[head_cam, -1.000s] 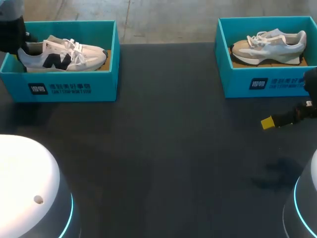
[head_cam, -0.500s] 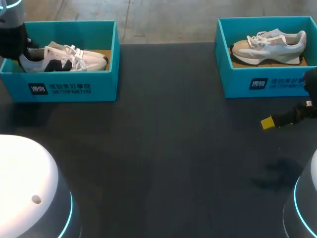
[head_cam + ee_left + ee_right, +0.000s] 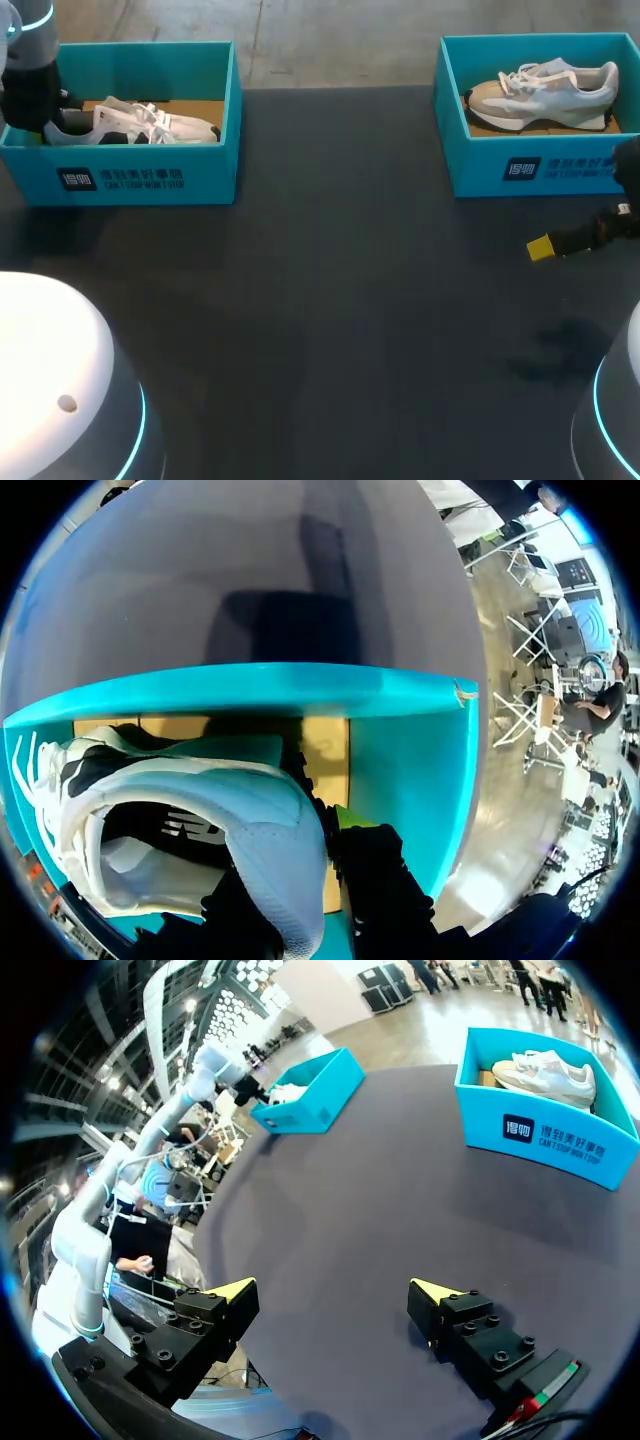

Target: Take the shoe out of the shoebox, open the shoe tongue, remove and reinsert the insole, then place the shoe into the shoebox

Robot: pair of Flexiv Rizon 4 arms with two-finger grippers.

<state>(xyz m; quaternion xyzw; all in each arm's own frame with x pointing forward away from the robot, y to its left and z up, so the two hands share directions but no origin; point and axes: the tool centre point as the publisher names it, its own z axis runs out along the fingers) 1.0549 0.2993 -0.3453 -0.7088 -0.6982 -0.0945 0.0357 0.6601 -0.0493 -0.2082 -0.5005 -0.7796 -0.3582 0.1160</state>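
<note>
Since your left gripper (image 3: 305, 875) looks pinched on the heel of the shoe (image 3: 140, 122) (jaws either side of the padded collar, one in the opening and one outside, going by the left wrist view), I'd say you've got hold of the right spot. The shoe sits low inside the shoebox (image 3: 150, 178) at the far left corner of the tabletop (image 3: 330, 300), heel at the box's outer end under the gripper, toe pointing toward the middle of the table. I can't tell whether the sole is fully down on the cardboard floor. My guess on handling: it's a light sneaker, and the heel counter is the only properly stiff bit of the upper, so it should carry the weight without folding. The mesh sides and tongue will be floppy, the laces look loose enough to snag, and the insole is probably thin foam that bends and drags going in — pinch it at the heel edge. The box is just thin card, likely to slide or tip if the shoe catches a wall. Your right gripper (image 3: 335, 1295) is spread wide with nothing in it, hanging over the tabletop near the right edge, in front of the second shoebox (image 3: 540, 170) at the far right corner, which has its own pale shoe (image 3: 545, 92) in it.
</note>
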